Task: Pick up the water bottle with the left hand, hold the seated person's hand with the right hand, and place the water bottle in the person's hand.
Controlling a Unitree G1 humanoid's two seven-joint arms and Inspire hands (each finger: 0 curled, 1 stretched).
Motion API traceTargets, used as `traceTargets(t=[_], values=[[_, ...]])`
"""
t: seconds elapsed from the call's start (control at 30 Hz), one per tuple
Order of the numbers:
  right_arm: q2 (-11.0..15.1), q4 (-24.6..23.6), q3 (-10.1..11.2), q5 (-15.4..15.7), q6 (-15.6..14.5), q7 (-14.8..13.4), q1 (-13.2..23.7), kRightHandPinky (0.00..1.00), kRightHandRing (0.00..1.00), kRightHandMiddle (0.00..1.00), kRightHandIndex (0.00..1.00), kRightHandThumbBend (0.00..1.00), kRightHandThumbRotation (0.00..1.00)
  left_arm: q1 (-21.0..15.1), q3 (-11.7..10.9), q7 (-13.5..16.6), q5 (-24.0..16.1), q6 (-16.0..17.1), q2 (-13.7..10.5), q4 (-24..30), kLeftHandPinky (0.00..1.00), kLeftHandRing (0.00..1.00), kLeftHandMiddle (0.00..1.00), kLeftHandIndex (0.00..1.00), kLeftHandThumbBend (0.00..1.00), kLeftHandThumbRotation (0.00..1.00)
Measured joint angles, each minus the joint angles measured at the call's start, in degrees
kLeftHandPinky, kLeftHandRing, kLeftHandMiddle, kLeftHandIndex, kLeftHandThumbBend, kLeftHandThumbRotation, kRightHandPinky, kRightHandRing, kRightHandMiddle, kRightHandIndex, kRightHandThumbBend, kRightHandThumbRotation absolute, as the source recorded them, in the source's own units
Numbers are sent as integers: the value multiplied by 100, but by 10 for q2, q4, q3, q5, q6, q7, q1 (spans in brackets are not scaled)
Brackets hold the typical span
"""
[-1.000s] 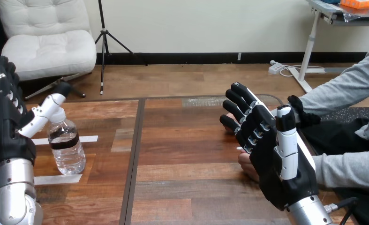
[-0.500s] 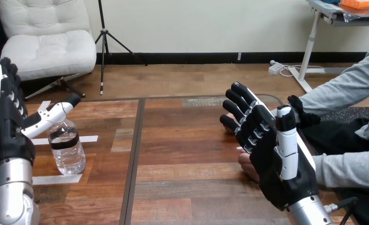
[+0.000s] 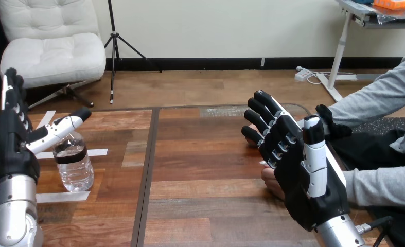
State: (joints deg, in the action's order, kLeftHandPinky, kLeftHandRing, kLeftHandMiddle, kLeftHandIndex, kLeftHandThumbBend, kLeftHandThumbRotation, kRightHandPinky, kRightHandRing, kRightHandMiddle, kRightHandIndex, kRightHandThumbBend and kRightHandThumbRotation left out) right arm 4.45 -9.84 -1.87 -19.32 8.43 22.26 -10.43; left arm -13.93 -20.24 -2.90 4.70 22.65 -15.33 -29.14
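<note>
Water bottle upright between tape strips, left hand beside.

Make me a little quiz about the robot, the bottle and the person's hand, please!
1. True or false: the water bottle lies on its side on the table.
2. Fill in: the right hand, in front of the person's hand, has fingers that are ____ (straight or curled).
3. Which is nearest the water bottle? A) the left hand B) the right hand C) the person's hand

Key: 1 false, it stands upright; 2 straight; 3 A.
</note>
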Motion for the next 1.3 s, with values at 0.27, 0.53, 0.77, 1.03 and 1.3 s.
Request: traceTargets(t=[0.27,0.53,0.77,1.03,1.3], values=[[0,0,0,0,0,0,0,94,96,95,93,71,100,0,5,-8,-4,0,-1,-6,100,100,100,100,100,0],[0,0,0,0,0,0,0,94,96,95,93,71,100,0,15,-4,-18,-12,-1,-7,100,100,100,100,100,0],[0,0,0,0,0,0,0,94,96,96,93,70,100,0,22,0,-31,-28,-3,-9,100,100,100,100,100,0],[0,0,0,0,0,0,0,94,97,96,93,70,100,0,27,-2,-31,-45,-4,-15,100,100,100,100,100,0],[0,0,0,0,0,0,0,94,97,96,93,70,100,0,35,-5,-31,-51,-7,-39,100,100,100,100,100,0]])
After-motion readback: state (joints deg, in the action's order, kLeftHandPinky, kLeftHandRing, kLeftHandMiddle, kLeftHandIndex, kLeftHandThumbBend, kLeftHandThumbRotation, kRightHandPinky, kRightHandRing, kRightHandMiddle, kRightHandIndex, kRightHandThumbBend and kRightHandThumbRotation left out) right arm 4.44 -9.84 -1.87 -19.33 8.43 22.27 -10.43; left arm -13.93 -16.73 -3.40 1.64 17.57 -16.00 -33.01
